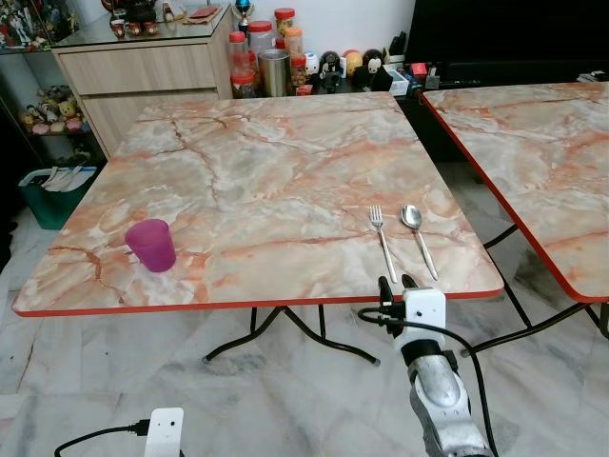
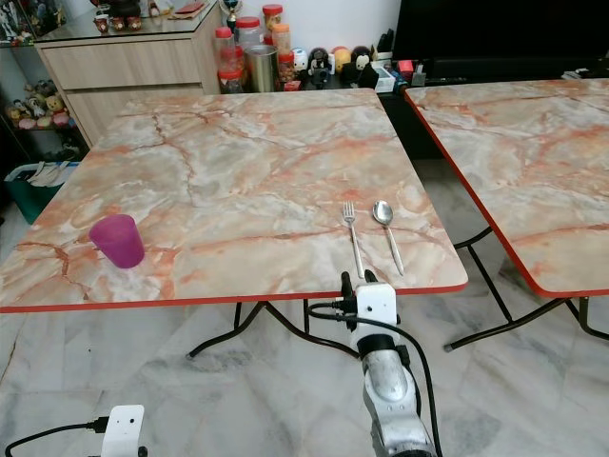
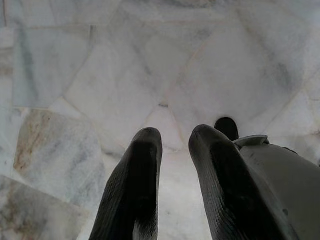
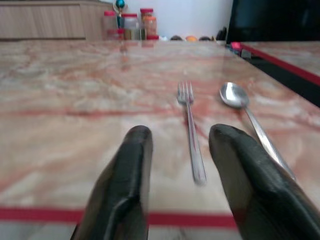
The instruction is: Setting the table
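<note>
Two utensils lying side by side near the table's (image 1: 266,171) near right edge, fork (image 1: 382,240) left of spoon (image 1: 418,236), right claw (image 4: 175,150) hovering released just before the fork's handle, purple cup (image 1: 151,245) standing near left, left claw (image 3: 175,150) hanging released over floor.

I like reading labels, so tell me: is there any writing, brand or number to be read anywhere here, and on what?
No text can be read.
Jars behind the table: labels too small and blurred.
Steel cup: no print visible.
Purple cup, fork, spoon: no marks visible.
Right pincer, left pincer: plain black, no lettering.
</note>
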Tool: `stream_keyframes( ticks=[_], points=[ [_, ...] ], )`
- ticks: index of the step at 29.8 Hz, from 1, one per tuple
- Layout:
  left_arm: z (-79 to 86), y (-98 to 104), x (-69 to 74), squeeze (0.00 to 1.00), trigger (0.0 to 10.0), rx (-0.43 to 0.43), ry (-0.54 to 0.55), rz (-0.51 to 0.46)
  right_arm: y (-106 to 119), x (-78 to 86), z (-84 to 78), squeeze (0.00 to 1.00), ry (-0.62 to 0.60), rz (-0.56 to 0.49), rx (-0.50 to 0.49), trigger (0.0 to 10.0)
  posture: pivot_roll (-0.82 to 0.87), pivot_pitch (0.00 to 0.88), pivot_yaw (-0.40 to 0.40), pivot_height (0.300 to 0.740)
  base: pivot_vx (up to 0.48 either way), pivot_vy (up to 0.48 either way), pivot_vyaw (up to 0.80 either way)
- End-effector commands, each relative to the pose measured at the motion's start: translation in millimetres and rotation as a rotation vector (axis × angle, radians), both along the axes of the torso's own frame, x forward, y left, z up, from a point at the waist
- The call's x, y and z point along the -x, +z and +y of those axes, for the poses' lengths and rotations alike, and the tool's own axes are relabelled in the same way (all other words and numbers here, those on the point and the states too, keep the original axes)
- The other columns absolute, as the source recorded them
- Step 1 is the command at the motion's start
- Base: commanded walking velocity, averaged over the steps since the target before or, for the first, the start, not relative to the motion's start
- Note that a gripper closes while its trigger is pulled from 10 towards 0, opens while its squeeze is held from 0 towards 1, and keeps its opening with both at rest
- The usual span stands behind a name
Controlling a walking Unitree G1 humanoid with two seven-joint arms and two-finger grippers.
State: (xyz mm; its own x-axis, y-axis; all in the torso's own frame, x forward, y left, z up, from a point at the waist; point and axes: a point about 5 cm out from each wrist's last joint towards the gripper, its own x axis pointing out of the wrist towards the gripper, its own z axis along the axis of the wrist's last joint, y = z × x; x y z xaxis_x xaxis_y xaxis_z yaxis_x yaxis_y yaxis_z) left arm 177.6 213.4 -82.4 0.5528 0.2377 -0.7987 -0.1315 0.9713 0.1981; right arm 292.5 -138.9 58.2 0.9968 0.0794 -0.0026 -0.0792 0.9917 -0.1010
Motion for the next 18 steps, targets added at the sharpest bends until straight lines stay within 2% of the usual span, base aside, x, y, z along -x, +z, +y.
stream_keyframes(
  ticks=[1,3,4,8,9,10,15,18],
  points=[
    [1.7,1,-2.1,0.0,10.0,-0.008,-0.019,-0.003,3,-5.6,1.7,0.0,-0.005,0.0,-0.024,10.0,-0.01,0.0,0.035,0.719,0.0,0.0,0.0],
    [1.6,1,-2.5,0.0,10.0,-0.006,-0.016,-0.004,3,-6.6,0.9,0.0,-0.012,-0.002,-0.04,10.0,-0.01,0.0,0.034,0.719,0.0,0.0,0.0],
    [1.4,2,-3.1,0.0,10.0,-0.006,-0.016,-0.006,3,-6.5,0.5,1.0,-0.018,-0.004,-0.053,10.0,0.0,0.0,0.033,0.719,0.0,0.0,0.0],
    [0.5,2,-3.4,0.0,10.0,-0.003,-0.019,-0.007,3,-6.3,3.2,1.0,-0.005,-0.002,-0.039,10.0,-0.01,0.0,0.035,0.719,0.0,0.0,0.0],
    [-0.1,2,-3.6,0.0,10.0,0.002,-0.021,-0.009,4,-6.8,4.1,0.7,-0.002,-0.001,-0.035,10.0,-0.01,0.0,0.036,0.719,0.0,0.0,0.0],
    [-0.7,2,-3.9,0.0,10.0,0.008,-0.024,-0.011,6,-8.7,5.0,0.0,0.001,-0.004,-0.036,10.0,-0.01,0.0,0.037,0.719,0.0,0.0,0.0],
    [-0.3,2,-4.6,0.0,10.0,0.009,-0.014,-0.013,11,-15.1,5.4,0.0,0.005,-0.018,-0.049,10.0,-0.01,0.0,0.03,0.719,0.0,0.0,0.0],
    [-0.4,2,-4.9,0.0,10.0,0.011,-0.011,-0.013,11,-16.4,6.0,0.0,0.01,-0.015,-0.054,10.0,-0.01,0.0,0.028,0.719,0.24,0.0,0.0]
  ],
)
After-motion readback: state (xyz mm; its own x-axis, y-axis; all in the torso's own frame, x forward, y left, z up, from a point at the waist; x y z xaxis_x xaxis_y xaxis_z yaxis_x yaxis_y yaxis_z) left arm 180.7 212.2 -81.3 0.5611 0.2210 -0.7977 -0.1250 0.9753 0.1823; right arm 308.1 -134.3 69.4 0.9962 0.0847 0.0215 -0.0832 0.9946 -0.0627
